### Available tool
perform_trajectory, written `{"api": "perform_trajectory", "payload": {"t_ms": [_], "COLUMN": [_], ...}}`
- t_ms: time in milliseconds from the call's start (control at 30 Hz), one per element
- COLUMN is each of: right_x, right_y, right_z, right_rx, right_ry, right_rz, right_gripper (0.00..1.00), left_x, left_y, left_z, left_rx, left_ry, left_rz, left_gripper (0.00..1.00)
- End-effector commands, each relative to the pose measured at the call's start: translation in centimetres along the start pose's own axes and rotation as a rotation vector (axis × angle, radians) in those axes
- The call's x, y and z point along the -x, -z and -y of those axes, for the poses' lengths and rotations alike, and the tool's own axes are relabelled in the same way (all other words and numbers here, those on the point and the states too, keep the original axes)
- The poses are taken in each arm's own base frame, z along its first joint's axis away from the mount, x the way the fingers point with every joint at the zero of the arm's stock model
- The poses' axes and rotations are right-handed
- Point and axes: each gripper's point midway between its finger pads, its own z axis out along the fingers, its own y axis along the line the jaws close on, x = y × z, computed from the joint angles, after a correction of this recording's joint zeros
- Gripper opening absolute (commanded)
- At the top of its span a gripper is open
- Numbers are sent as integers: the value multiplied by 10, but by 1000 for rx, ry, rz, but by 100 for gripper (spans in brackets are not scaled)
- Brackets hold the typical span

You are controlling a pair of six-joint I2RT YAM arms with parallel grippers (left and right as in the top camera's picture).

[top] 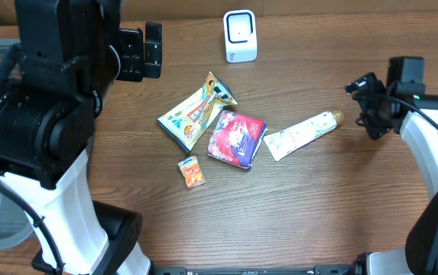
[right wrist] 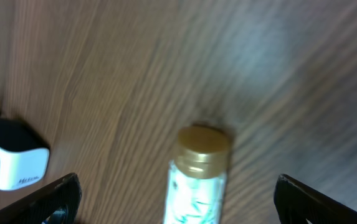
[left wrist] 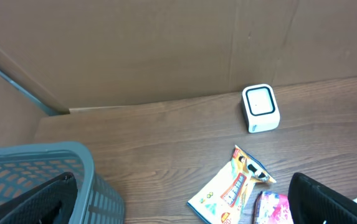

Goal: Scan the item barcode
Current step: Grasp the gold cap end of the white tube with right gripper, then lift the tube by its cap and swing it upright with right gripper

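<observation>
Several items lie mid-table: a white tube with a gold cap (top: 304, 133), a pink packet (top: 237, 137), a yellow snack packet (top: 196, 111) and a small orange packet (top: 192, 172). The white barcode scanner (top: 240, 36) stands at the back. My right gripper (top: 360, 107) hovers open just right of the tube's cap. In the right wrist view the tube (right wrist: 197, 180) lies between the spread fingers, untouched, with the scanner (right wrist: 10, 160) at the left. My left gripper (top: 150, 50) is open and raised at the back left, holding nothing. No barcode is visible.
A blue-grey mesh basket (left wrist: 35, 177) sits at the table's left side, under the left arm. A brown cardboard wall (left wrist: 166, 43) closes the back. In the left wrist view I see the scanner (left wrist: 260, 109), snack packet (left wrist: 231, 190) and pink packet (left wrist: 271, 208).
</observation>
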Motion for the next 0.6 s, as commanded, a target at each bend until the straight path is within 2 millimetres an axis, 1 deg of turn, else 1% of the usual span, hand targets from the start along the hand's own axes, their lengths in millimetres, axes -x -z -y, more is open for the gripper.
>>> {"api": "perform_trajectory", "payload": {"t_ms": [0, 33, 100, 200, 267, 333, 467, 567], "right_x": [2, 3, -1, -11, -14, -15, -17, -17], "right_y": [6, 5, 5, 5, 4, 1, -7, -24], "right_z": [-16, -17, -14, 2, 8, 9, 10, 6], "right_rx": [17, 16, 1, -62, -89, -97, -107, -102], "right_ry": [138, 133, 42, -124, -182, -210, -206, -165], "right_rz": [43, 56, 44, 6, -6, -10, -17, -15], "right_gripper": [100, 100, 100, 99, 99, 100, 100, 100], "left_x": [-2, -2, -2, -2, -2, -2, -2, -2], "left_y": [-9, -9, -9, -9, -9, -9, -9, -9], "left_z": [-1, -1, -1, 1, 1, 1, 1, 2], "left_rx": [12, 12, 12, 5, 4, 5, 4, -1], "left_ry": [11, 11, 16, 26, 26, 25, 26, 26], "left_rz": [-20, -20, -21, -21, -22, -22, -22, -22], "left_gripper": [100, 100, 100, 100, 100, 100, 100, 100]}}
